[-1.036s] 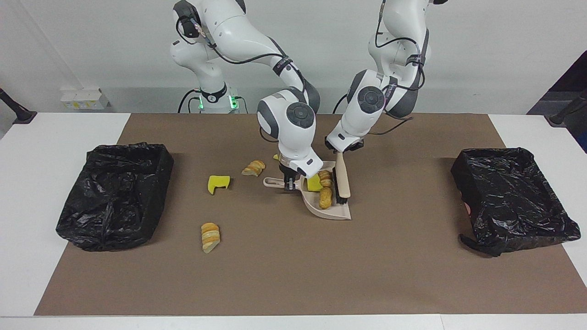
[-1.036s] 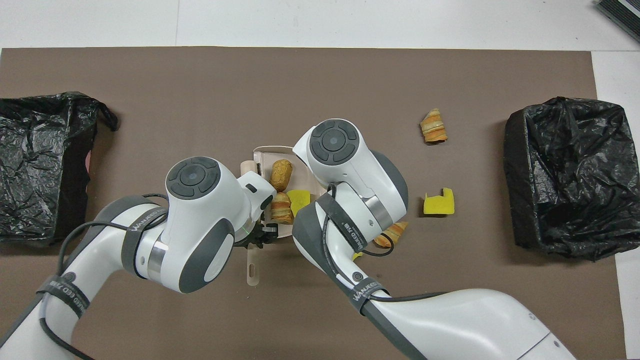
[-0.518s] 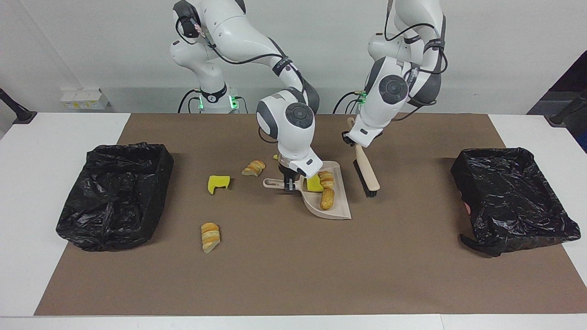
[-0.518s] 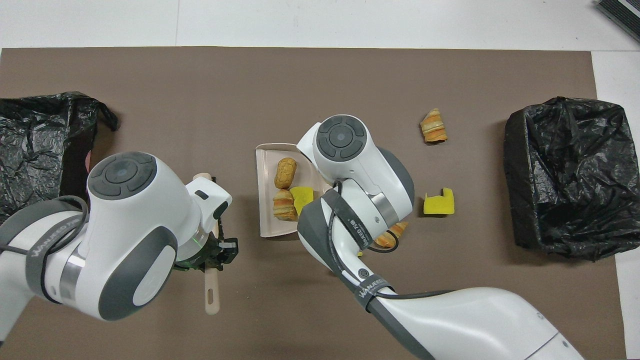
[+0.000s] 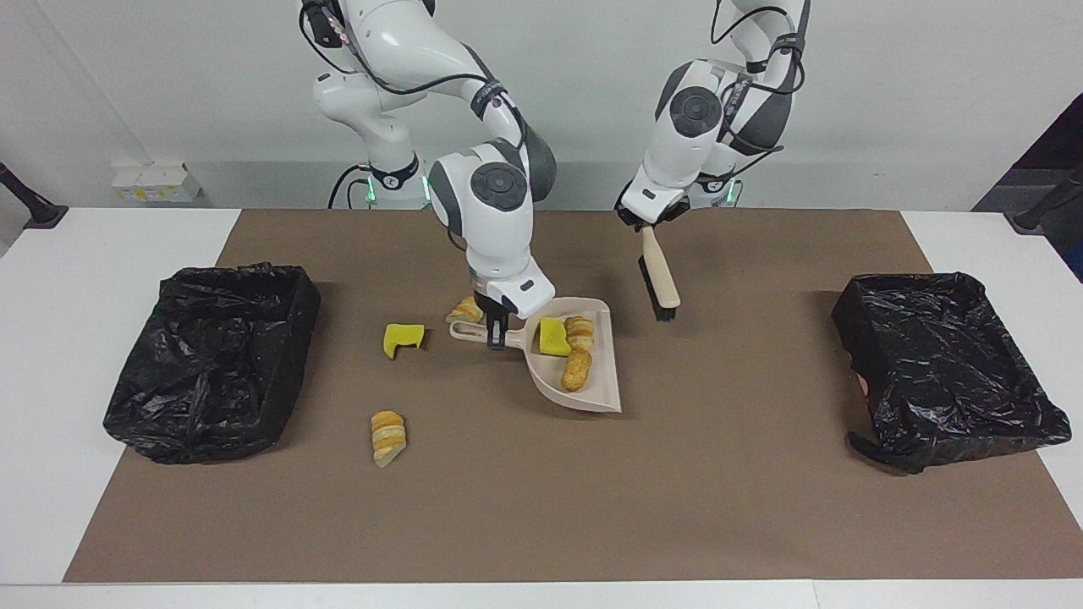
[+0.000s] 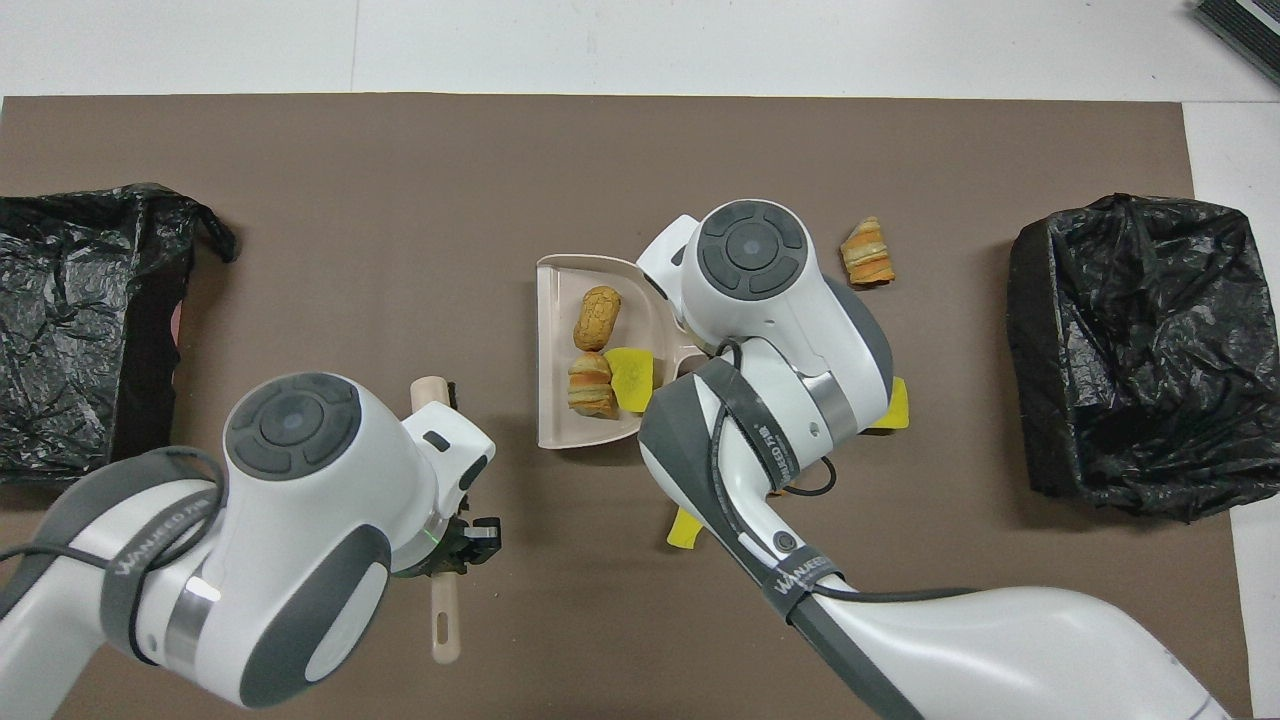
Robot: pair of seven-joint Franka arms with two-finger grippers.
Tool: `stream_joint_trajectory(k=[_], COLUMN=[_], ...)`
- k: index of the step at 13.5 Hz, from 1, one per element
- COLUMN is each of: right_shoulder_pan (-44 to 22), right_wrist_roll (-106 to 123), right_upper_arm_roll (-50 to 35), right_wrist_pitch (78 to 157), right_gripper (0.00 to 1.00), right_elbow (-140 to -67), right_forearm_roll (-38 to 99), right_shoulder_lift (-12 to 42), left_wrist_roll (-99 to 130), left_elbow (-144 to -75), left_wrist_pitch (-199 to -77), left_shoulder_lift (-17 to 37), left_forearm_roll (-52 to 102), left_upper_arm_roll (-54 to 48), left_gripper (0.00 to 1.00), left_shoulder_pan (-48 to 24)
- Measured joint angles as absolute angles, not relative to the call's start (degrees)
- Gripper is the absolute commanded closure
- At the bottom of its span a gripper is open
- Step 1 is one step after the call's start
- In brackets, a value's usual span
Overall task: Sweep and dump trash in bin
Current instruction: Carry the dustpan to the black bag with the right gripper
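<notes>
Dustpan loaded, brush lifted aside.
Right gripper (image 5: pixel 495 331) fingers grasp the dustpan (image 5: pixel 584 385) handle, three trash pieces (image 5: pixel 576 370) inside; left gripper (image 5: pixel 648 222) fingers clench the brush (image 5: pixel 659 279).

the mat (image 5: pixel 728 507) is plain brown on a white table (image 5: pixel 110 237). both bin bags (image 5: pixel 211 359) (image 5: pixel 943 368) are glossy black. the dustpan (image 5: pixel 592 389) is beige, holding a yellow sponge (image 5: pixel 554 337) and two golden-tan bread chunks (image 5: pixel 578 370). the brush (image 5: pixel 658 275) is beige with black bristles. lower left in the facing view, a bread slice (image 5: pixel 388 437) is striped orange and cream. the arms are white and grey.
</notes>
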State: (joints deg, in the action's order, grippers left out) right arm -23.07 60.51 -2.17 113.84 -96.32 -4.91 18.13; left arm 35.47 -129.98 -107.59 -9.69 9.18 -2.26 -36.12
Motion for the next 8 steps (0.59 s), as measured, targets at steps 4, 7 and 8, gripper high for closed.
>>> stream_joint_trajectory(k=[4,7,8], right_shoulder_pan=[-16.91,-10.75,-8.10], right_wrist_roll=[68.13,75.78,78.68], right_upper_arm_roll=[-2.02,-1.84,-1.79], right_wrist_pitch=[113.84,113.84,113.83], right_gripper=[1.00,1.00,1.00], right_elbow=[-100.23,-101.61,-101.81], right_forearm_roll=[-2.32,-1.30,-0.91], right_shoulder_lift=[12.79,10.36,9.66], left_wrist_roll=[41.00,41.61,41.75], left_elbow=[-133.82,-136.97,-137.60], left_wrist_pitch=[-114.17,-120.46,-121.43], left_shoulder_lift=[-8.36,-6.74,-6.43], left_forearm_roll=[9.79,11.52,11.84], left_upper_arm_roll=[-2.50,-2.53,-2.56], left_gripper=[1.00,1.00,1.00], left_shoulder_pan=[-43.52,-46.15,-46.45])
